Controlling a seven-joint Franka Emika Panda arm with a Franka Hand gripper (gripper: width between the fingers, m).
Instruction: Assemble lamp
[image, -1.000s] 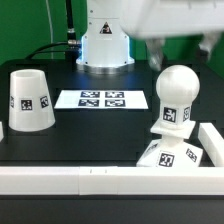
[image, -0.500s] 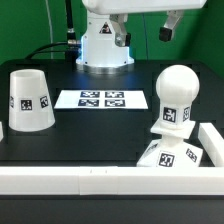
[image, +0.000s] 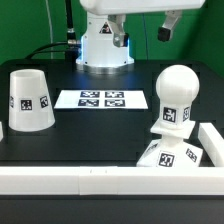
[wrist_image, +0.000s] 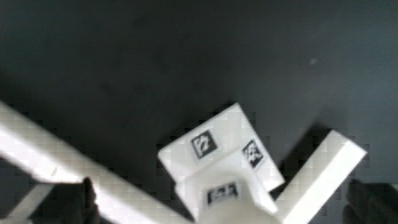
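Note:
The lamp's white bulb post (image: 176, 95) stands with its round top up on the tagged base (image: 169, 155), which rests tilted in the near corner at the exterior view's right. The tapered shade (image: 28, 100) stands mouth down at the exterior view's left. My gripper (image: 146, 30) hangs high at the back, above and apart from all parts. In the wrist view the base (wrist_image: 222, 148) and bulb post (wrist_image: 224, 192) lie far below. My gripper (wrist_image: 217, 200) has dark fingers (wrist_image: 54, 200) spread to the frame's corners, open and empty.
The marker board (image: 100, 99) lies flat on the black table between the shade and the bulb post. A white rail (image: 70, 178) runs along the front edge and a side wall (image: 212, 140) stands at the exterior view's right. The arm's pedestal (image: 105, 50) stands at the back.
One second ago the hand was a blur at the upper right. It has moved toward the exterior view's left and is now moving at top centre. The lamp parts have not moved.

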